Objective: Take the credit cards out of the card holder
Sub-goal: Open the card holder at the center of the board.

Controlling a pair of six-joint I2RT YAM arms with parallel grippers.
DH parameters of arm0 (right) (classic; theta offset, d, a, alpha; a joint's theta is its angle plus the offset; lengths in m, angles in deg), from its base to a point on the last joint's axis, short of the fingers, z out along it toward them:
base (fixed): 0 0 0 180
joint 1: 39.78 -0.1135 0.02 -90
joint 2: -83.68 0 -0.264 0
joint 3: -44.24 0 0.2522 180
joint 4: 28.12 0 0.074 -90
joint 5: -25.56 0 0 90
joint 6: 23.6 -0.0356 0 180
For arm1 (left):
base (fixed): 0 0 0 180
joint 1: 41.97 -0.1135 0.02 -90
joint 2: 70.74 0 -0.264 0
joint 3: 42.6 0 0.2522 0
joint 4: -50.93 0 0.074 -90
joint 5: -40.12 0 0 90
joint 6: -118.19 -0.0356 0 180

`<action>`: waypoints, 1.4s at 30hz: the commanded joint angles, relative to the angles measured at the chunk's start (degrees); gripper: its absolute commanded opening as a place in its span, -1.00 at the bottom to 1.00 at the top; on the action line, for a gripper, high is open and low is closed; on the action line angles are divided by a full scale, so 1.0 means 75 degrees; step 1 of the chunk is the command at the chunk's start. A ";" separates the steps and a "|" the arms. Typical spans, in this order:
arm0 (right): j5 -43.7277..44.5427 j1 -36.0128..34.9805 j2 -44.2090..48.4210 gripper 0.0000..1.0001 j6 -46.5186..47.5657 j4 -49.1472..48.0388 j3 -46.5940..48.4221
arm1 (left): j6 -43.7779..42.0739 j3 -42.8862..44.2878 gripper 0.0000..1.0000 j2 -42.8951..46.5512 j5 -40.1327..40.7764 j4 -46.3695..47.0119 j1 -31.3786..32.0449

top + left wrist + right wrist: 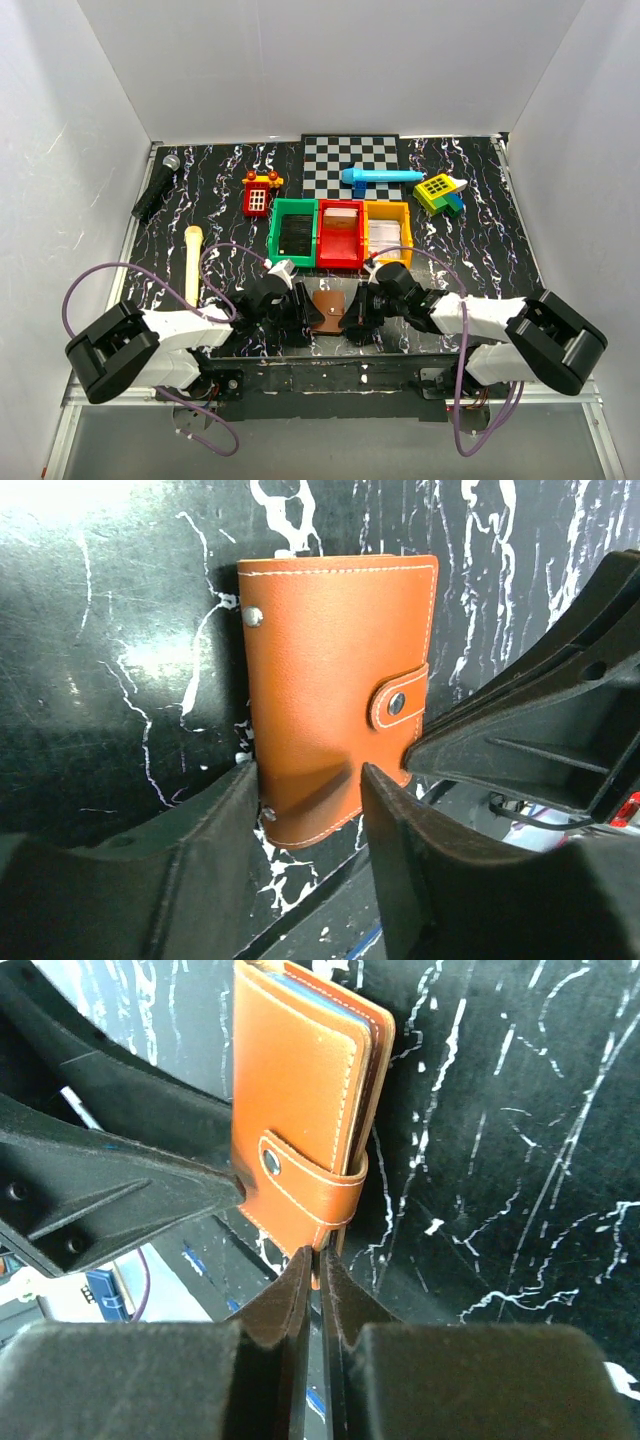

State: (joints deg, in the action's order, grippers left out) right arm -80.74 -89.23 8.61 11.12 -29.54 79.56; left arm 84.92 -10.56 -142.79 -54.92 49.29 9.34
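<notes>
The card holder (327, 310) is a brown leather wallet, closed with a snap strap, lying on the black marbled table near its front edge between my two grippers. In the left wrist view the holder (330, 670) has its near corner between my left gripper's (308, 775) spread fingers, so that gripper is open. My right gripper (318, 1258) is shut on the near edge of the holder (295, 1090), just below the strap. Pale blue inner edges show at the holder's far side. No loose cards are visible.
A green bin (293, 232), a red bin (341, 235) and a yellow bin (389, 232) stand just behind the holder. Farther back are a checkerboard (350, 163), a blue toy (380, 177), a red toy (258, 194), a block toy (440, 193) and a microphone (156, 186); a wooden handle (192, 262) lies to the left of the bins.
</notes>
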 commanded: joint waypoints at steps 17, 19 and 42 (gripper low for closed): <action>0.0274 0.0008 0.2145 -0.97 0.1043 0.2011 0.0510 | 0.0334 -0.1101 0.64 0.1615 0.0203 0.0668 -0.0103; 0.0367 0.0008 0.2274 -0.97 0.1253 0.2794 0.0826 | 0.0334 -0.1172 0.65 0.1708 0.0226 0.0891 -0.0103; -0.0978 0.0101 0.3423 -0.97 0.1361 0.3209 0.1860 | 0.0206 -0.1933 0.96 0.2351 -0.0442 0.4289 -0.0126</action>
State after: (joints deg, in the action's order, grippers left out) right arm -82.11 -89.23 32.46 21.76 0.64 91.28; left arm 87.32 -23.17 -128.74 -56.56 75.48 8.75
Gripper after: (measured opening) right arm 0.074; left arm 0.981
